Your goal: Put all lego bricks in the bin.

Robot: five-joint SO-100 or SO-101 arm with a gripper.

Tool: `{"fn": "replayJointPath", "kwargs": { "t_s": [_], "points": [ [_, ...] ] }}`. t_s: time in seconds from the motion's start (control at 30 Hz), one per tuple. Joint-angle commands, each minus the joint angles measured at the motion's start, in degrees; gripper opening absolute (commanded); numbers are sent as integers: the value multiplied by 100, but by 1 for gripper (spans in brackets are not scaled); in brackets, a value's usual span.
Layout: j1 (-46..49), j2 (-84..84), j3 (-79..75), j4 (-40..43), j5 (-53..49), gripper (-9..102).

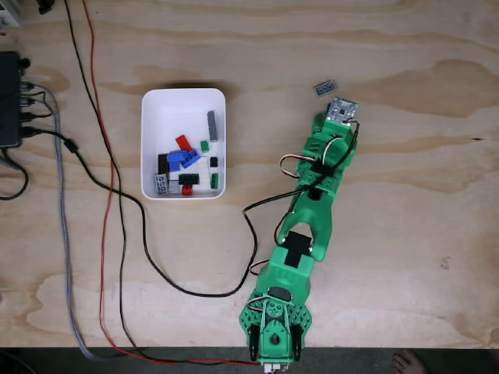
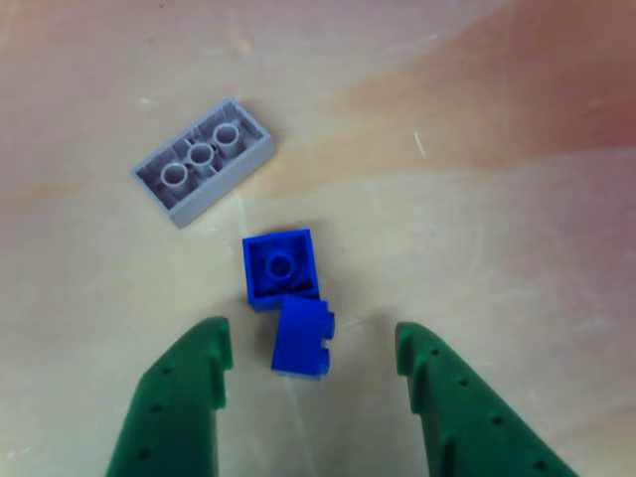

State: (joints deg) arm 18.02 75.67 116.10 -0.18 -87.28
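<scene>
My green gripper (image 2: pixel 310 333) is open in the other view, one finger (image 2: pixel 179 397) left and one right. A small blue brick (image 2: pixel 301 340) lies on its side between the tips, touching neither. A second blue brick (image 2: pixel 281 266) lies underside up just ahead of it. Farther up and left, a grey brick (image 2: pixel 204 159) lies underside up too. In the fixed view that grey brick (image 1: pixel 325 88) sits just beyond the arm's tip, where a small circuit board (image 1: pixel 341 109) covers the gripper. The white bin (image 1: pixel 175 113) stands to the left and holds several bricks, among them a blue one (image 1: pixel 183 158).
The green arm (image 1: pixel 312 210) stretches from its base (image 1: pixel 273 331) at the table's front edge. A black box (image 1: pixel 8 97) stands at the left edge. Its black and grey cables (image 1: pixel 117 234) run down past the bin. A person's toes (image 1: pixel 409 362) show at the bottom right.
</scene>
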Motion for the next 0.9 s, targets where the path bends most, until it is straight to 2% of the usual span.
{"fn": "replayJointPath", "kwargs": {
  "t_s": [0.0,0.2,0.33,0.43,0.6,0.67,0.77,0.87],
  "points": [
    [70,53,-299,-369,-176,15],
    [18,18,-141,-563,-176,0],
    [-97,606,114,-272,378,0],
    [-396,1969,-132,1459,1415,0],
    [-1925,4201,-1301,5379,2918,0],
    [-2654,4333,-1758,6064,3428,0],
    [-3437,4069,-2268,6530,3823,0],
    [-3349,3691,-2426,6759,3876,14]
  ]
}}
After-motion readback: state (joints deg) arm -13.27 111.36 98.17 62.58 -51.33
